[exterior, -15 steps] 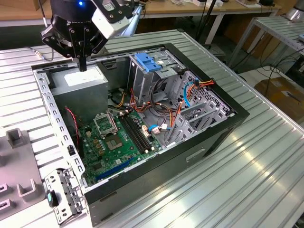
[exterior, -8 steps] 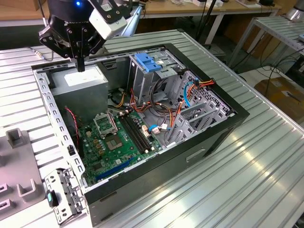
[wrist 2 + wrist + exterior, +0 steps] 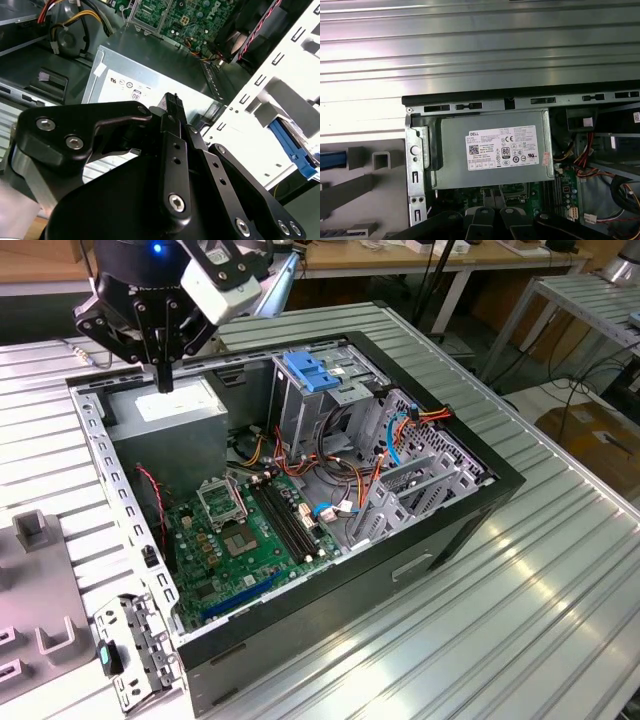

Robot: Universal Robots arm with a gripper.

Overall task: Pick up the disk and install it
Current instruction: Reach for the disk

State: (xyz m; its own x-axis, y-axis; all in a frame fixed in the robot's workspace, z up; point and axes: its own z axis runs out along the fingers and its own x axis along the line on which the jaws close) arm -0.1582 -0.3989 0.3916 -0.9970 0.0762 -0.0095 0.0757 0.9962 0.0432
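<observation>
Exterior view showed the black two-finger claw (image 3: 163,378) pinched together and empty above the grey boxy power supply (image 3: 170,408). Second wrist view placed the blue-railed grey metal disk (image 3: 290,147) beyond the perforated metal side wall (image 3: 250,115), well apart from the claw.

- One computer case (image 3: 400,570), open, at the centre of the exterior view.
- One power supply (image 3: 170,412) in the case's upper-left corner, bearing one white label (image 3: 502,150) in the first wrist view.
- One green motherboard (image 3: 255,540), with one processor socket (image 3: 218,500).
- One metal drive cage (image 3: 300,415), topped by one blue latch (image 3: 315,372).
- One gripper (image 3: 163,385), upper left.
- Two ribbed metal benches: one bench (image 3: 520,620) under the case, a second bench (image 3: 590,300) at upper right.
- One loose metal bracket (image 3: 140,650), lower left.
</observation>
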